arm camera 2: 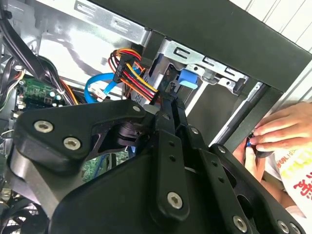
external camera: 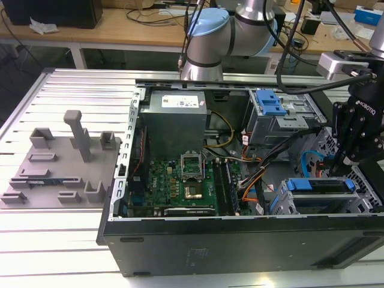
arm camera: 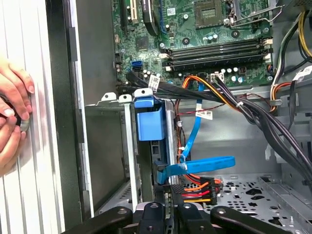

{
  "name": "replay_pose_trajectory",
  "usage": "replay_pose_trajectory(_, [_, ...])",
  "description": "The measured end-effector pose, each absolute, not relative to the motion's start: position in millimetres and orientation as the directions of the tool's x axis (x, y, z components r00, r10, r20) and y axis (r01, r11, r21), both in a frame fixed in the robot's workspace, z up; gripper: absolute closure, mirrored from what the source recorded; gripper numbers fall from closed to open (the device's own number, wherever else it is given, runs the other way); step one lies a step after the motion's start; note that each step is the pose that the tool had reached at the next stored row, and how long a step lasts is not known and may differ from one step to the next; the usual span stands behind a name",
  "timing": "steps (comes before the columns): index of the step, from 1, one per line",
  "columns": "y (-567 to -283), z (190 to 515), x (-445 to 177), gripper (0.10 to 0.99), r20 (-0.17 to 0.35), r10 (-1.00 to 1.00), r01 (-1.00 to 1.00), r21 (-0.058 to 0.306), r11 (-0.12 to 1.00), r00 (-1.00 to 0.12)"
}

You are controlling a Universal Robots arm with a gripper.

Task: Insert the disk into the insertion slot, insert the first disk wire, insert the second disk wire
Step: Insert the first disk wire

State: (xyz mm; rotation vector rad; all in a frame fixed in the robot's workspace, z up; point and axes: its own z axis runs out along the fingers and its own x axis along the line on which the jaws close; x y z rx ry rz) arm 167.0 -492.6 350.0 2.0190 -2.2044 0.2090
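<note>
Grip came first: my gripper (arm camera: pixel 168 204) was drawn narrow and, as far as I could judge, pinched on the power connector (arm camera: pixel 179 188). Its red, yellow and orange wires fanned away just beside my fingertips in both wrist views. Just beside that plug lay the blue data cable (arm camera: pixel 204 165), its end apparently seated at the rear of the disk (arm camera: pixel 150 124). The disk, in its blue carrier, stood inside the insertion slot (arm camera: pixel 127 146). That low perforated cage sat in the corner of the computer case (external camera: pixel 240 243) at the exterior view's right, against the case's near wall. So I took the disk and one wire as done, and the power plug as the step in hand.

To do it well, I judged the plug had to meet the disk's socket square and go straight in with no twist. The coloured wires needed slack, and the blue cable must not be nudged loose. Beyond the cage ran black cable bundles and the motherboard (arm camera: pixel 195 34). Outside the case wall a person's hand (arm camera: pixel 12 109) was over the ribbed tabletop (external camera: pixel 54 240), so slow travel seemed wise.
</note>
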Motion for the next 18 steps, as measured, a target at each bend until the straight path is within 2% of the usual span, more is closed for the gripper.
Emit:
replay_pose_trajectory(6, [-489.6, 349.9, 165.7, 0.922, 0.199, -0.975, -0.995, -0.005, 0.099, -0.098])
replay_pose_trajectory(14, [-503.2, 349.9, 165.5, 0.922, 0.127, -0.987, -0.995, 0.001, 0.098, -0.097])
replay_pose_trajectory(18, [-503.6, 349.9, 165.5, 0.922, 0.127, -0.987, -0.995, 0.001, 0.097, -0.096])
